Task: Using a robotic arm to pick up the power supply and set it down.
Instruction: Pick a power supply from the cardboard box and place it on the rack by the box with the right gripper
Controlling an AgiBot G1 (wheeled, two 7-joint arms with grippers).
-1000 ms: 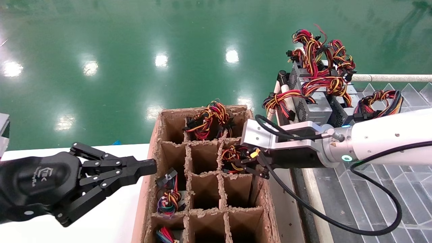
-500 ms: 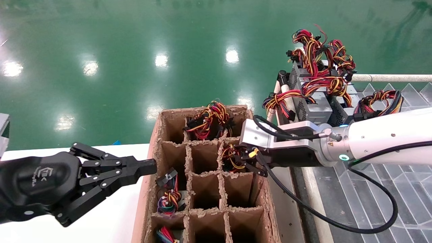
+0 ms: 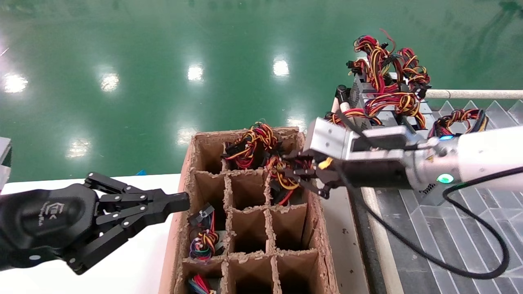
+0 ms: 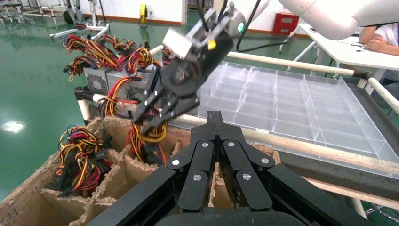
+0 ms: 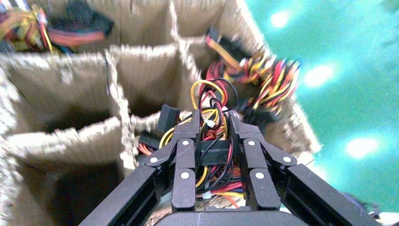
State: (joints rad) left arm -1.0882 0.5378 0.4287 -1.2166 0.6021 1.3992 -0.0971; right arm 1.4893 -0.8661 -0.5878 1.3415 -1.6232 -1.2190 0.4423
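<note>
My right gripper (image 3: 292, 172) hangs over the second-row right cell of the divided cardboard box (image 3: 184, 192). It is shut on the wire bundle (image 3: 281, 180) of the power supply. Red, yellow and black wires (image 5: 210, 101) run between its fingers (image 5: 184, 141), and the bundle trails down into the cell. The supply's grey body is hidden in the cell. The left wrist view shows the same gripper (image 4: 157, 110) with wires (image 4: 141, 139) dangling under it. My left gripper (image 3: 182, 201) is parked beside the box's left wall, shut and empty, its tips (image 4: 214, 117) pressed together.
Other wire bundles fill the back cell (image 3: 251, 147) and a left cell (image 3: 203, 239). Several grey power supplies with red and yellow wires (image 3: 384, 94) are piled at the back right. A clear divided tray (image 3: 470, 228) lies to the right, a white table (image 3: 135, 261) to the left.
The right gripper has risen, drawing the wire bundle up out of the cell. The left arm has not moved.
</note>
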